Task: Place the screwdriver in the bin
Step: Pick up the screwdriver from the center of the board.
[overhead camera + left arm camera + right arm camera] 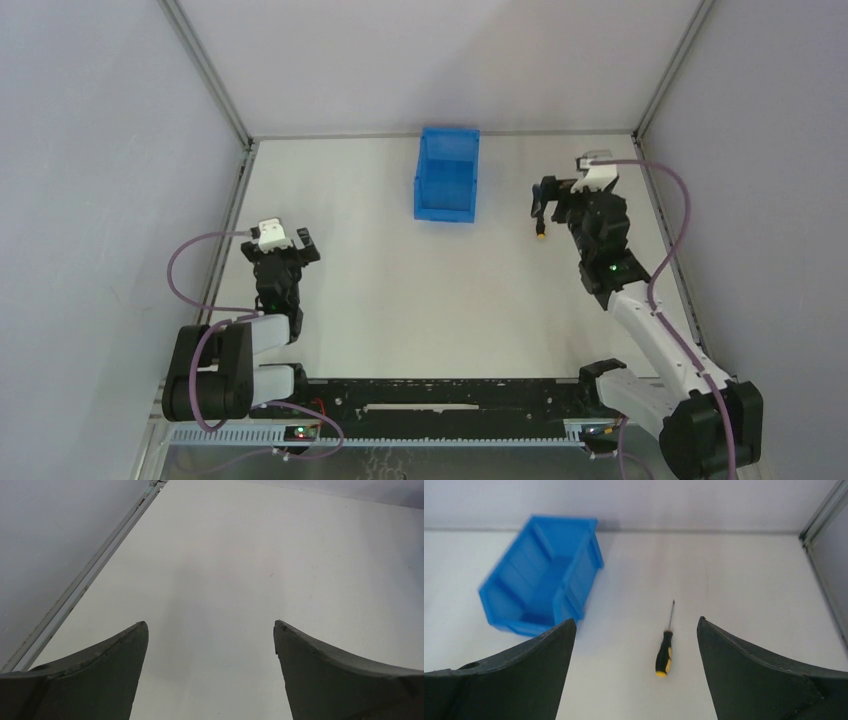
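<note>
The screwdriver [664, 652] lies flat on the white table, yellow-tipped handle towards me and thin shaft pointing away. In the right wrist view it sits between and beyond my open right fingers. In the top view only its yellow end [541, 236] shows, just below the right gripper [556, 200], which hovers over it, open and empty. The blue bin [447, 175] stands upright at the back centre, left of the screwdriver, and also shows in the right wrist view [544, 587]. My left gripper [297, 245] is open and empty at the left, far from both.
Grey walls with metal corner rails [245, 140] enclose the table on three sides. The right rail [824, 510] runs close beside the screwdriver's area. The left wrist view shows only bare table between the left gripper [210, 624] fingers and the left rail [90, 575].
</note>
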{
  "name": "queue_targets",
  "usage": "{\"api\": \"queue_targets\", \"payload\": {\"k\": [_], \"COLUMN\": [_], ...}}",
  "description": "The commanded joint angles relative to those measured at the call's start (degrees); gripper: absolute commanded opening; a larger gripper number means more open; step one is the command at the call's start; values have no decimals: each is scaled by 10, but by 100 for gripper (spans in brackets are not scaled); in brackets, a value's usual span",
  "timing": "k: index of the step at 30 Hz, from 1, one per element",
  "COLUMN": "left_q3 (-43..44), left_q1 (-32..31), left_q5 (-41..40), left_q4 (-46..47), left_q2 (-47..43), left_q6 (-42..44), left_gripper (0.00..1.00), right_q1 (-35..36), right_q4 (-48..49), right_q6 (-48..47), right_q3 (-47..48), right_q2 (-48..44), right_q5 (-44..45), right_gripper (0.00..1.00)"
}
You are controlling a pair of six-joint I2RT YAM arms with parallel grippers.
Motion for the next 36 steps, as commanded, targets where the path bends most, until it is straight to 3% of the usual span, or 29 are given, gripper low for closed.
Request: {"api": "queue_targets", "payload": {"k": [1, 8, 17, 25, 36], "left_q3": [17, 16, 17, 17, 16], "left_q1": [3, 3, 3, 3, 3], "left_q5": [-6, -7, -7, -7, -7], "left_q4": [19, 20, 19, 20, 19], "left_q2": [-4, -4, -4, -4, -4], "left_q6": [11, 11, 11, 11, 11], "left_gripper": [100, 100, 100, 100, 100], "right_q1": [2, 1, -4, -13, -48], "right_q4": [-137, -255, -326, -378, -388], "right_q6": [24, 36, 31, 33, 62], "right_q3": [106, 242, 339, 378, 385], "right_q2": [-11, 6, 22, 74, 216], "right_q5": [18, 15, 5, 11, -5], "right_gripper": [100, 100, 100, 100, 100]}}
